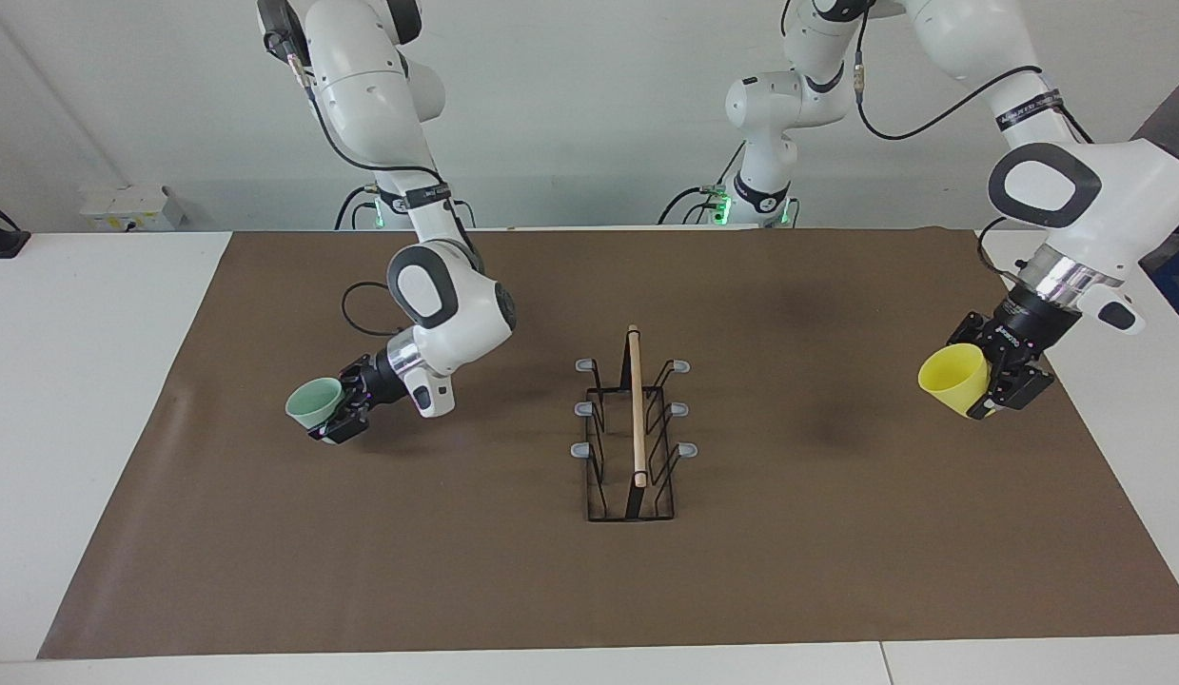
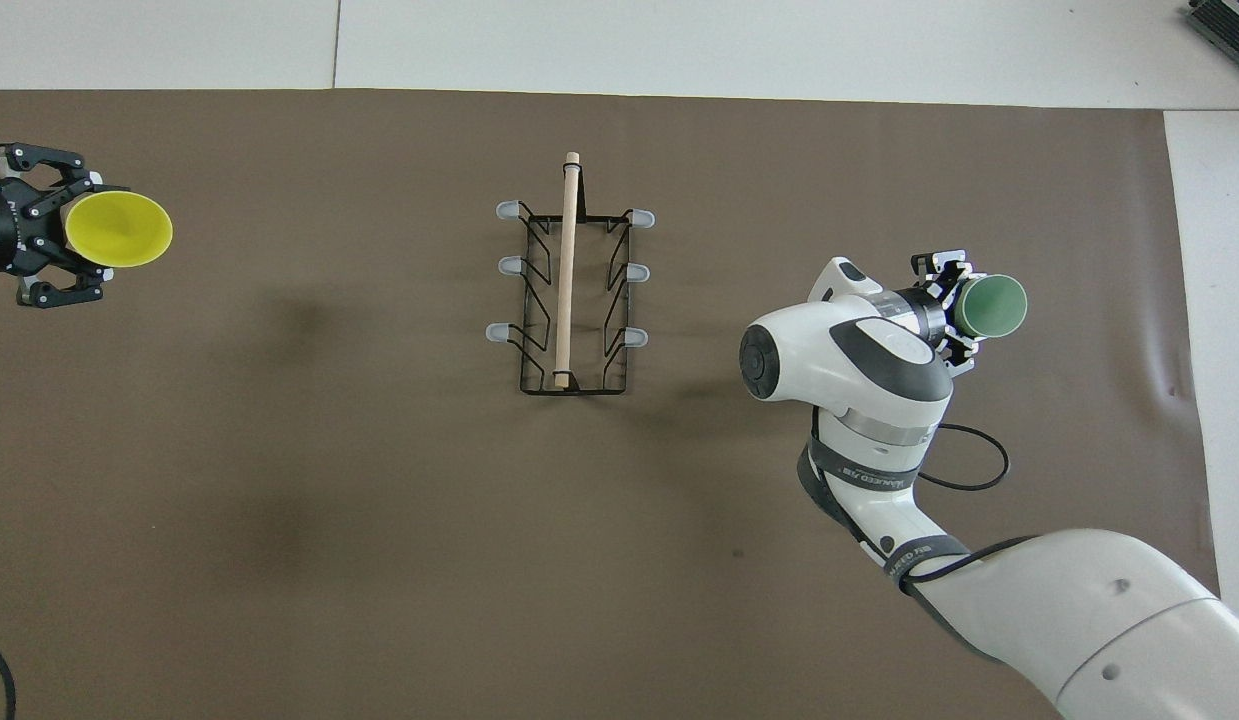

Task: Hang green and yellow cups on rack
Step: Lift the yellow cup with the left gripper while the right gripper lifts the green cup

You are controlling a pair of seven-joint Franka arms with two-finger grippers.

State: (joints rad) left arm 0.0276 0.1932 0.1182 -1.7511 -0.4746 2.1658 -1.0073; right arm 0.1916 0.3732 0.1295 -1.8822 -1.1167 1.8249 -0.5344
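A brown mat [image 1: 798,533] covers the white table [image 1: 85,400] before a pale wall. At its centre stands the rack [image 1: 633,438], pegs bare. At nine o'clock in the facing view, the right gripper [image 1: 334,417] clamps the green cup [image 1: 315,401]; at three o'clock, the left gripper [image 1: 991,388] clamps the yellow cup [image 1: 953,377].
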